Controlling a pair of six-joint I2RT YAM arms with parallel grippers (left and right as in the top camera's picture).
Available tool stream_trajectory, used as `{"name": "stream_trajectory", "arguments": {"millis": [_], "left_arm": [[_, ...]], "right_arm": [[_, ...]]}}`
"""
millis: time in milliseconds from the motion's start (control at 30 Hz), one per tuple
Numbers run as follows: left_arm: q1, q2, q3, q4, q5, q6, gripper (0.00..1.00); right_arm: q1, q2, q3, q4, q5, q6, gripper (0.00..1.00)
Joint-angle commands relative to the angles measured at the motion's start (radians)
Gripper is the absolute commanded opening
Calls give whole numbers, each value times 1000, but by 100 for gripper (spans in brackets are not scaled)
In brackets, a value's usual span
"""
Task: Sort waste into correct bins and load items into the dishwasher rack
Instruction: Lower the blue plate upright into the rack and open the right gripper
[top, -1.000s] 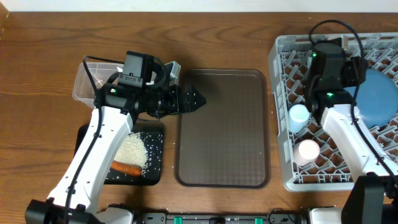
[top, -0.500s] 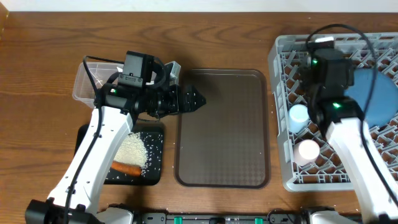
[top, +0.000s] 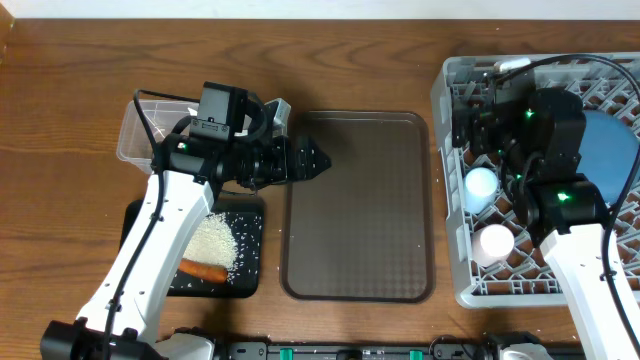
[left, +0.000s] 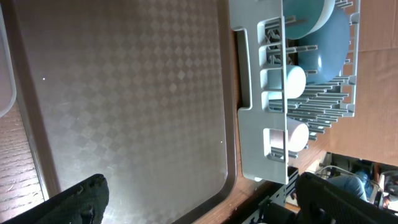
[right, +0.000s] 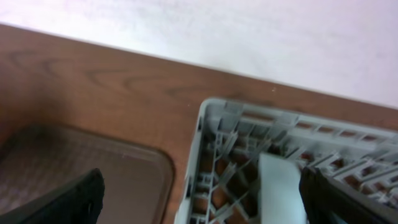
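I see both released and empty: left pincer (top: 312, 158) at 10 o'clock on the brown tray (top: 360, 220), right pincer (top: 472, 128) at 10 o'clock over the grey rack (top: 442, 200).

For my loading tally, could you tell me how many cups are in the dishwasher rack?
2. The light blue cup sits by the dishwasher rack's left wall; the pinkish-white cup is beside it, nearer the robot. The right arm may hide more.

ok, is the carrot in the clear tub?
No, the carrot lies in the black tray beside the rice, outside the clear tub.
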Motion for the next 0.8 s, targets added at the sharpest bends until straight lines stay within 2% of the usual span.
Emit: {"name": "stream_trajectory", "arguments": {"millis": [0,467,767], "left_arm": [[3,-9,6,-2,-9,10,98],[3,-9,6,-2,-9,10,98],[3,-9,6,-2,-9,10,98]], "right_arm": [[6,0,2,-37,-26,20,99],[5,-23,-1,-296,-26,20,99],[5,-276,-1,-443,-20,14,99]]}}
